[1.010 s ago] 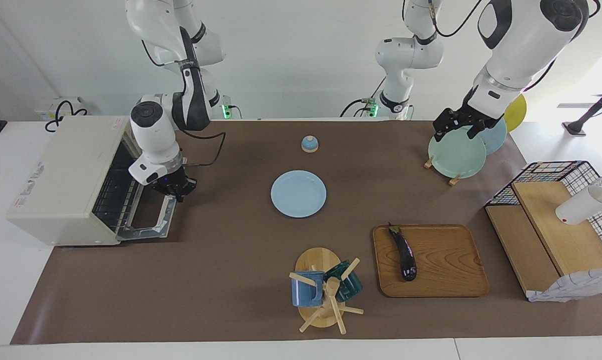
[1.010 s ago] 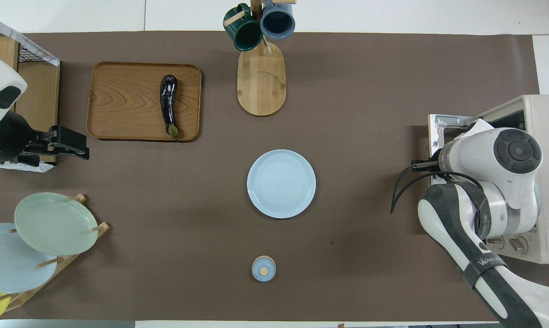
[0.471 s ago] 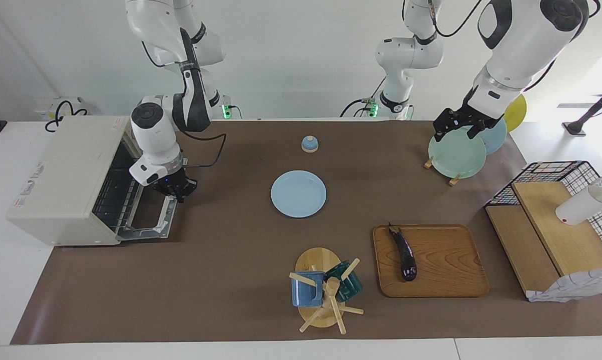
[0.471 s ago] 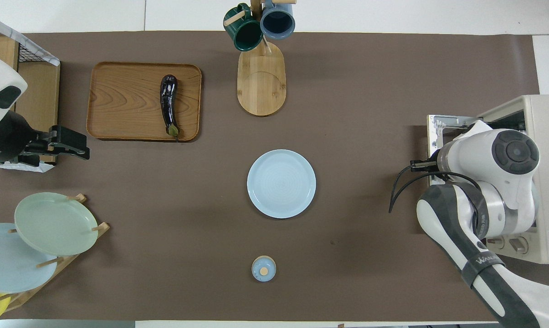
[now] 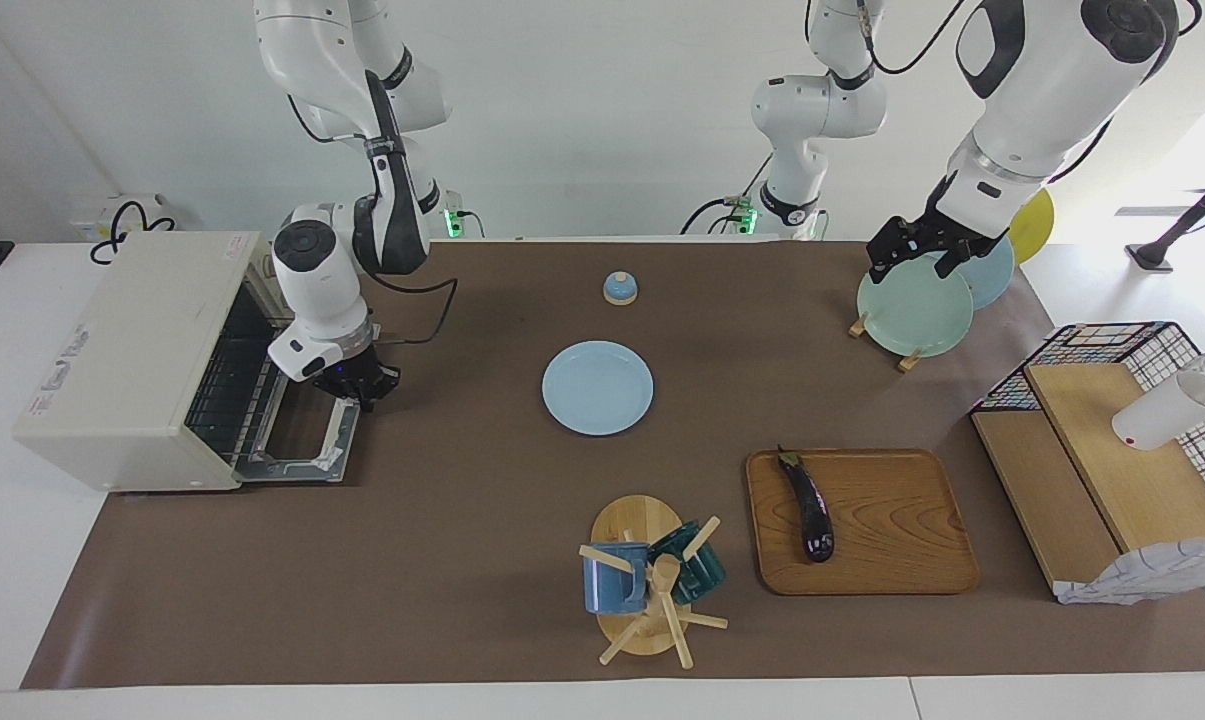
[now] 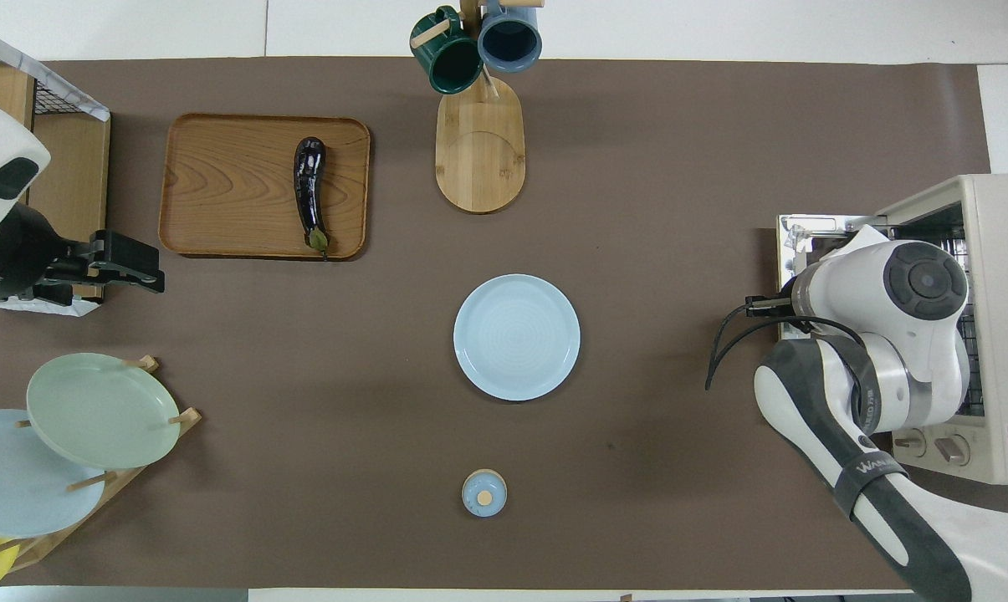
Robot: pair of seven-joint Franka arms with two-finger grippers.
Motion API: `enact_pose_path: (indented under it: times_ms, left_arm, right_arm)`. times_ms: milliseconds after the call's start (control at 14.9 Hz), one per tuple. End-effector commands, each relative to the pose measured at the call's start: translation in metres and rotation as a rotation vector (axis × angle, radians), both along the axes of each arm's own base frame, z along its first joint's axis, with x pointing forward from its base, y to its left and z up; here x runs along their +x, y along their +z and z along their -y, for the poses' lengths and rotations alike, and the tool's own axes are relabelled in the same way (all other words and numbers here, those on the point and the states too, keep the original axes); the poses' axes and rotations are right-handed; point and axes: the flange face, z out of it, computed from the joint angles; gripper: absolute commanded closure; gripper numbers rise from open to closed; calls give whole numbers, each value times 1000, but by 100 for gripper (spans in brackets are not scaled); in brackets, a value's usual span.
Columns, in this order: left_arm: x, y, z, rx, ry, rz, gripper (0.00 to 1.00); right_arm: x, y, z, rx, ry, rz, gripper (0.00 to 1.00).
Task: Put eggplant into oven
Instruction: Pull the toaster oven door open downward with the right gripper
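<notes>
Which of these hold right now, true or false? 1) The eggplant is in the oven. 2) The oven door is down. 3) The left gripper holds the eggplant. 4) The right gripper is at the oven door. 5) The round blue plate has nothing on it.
1) False. The eggplant lies on the wooden tray, not in the oven.
2) True. The oven door is folded down flat.
3) False. The left gripper is open, holds nothing, and hangs over the table between the wooden tray and the plate rack.
4) True. The right gripper, shut, is at the door's outer edge.
5) True. The round blue plate is bare.
</notes>
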Motion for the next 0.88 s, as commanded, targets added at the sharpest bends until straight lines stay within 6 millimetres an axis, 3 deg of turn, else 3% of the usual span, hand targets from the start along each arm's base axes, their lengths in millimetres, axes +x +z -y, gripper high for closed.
enact_pose_path:
  times_ms: [0,269,404,471,606,808]
  left_arm:
    - [-4,4,-4,16,2,1,0]
    - [-4,4,-4,17,2,-1,0]
    - [-4,4,-4,16,2,1,0]
    - [-4,4,-4,17,2,-1,0]
    - [-5,4,-4,18,2,-8,0]
    - [-11,13,0,15,-12,7,0]
  right_arm:
    - [-8,-16,1,-4,-27,-4,100]
    - [-5,-19,-27,30,-52,20,100]
    - [5,-6,-59,51,-31,40,100]
    - [11,2,-62,51,-28,40,100]
    - [25,32,-63,48,-33,14,100]
    - [38,98,-43,44,-79,-63,100]
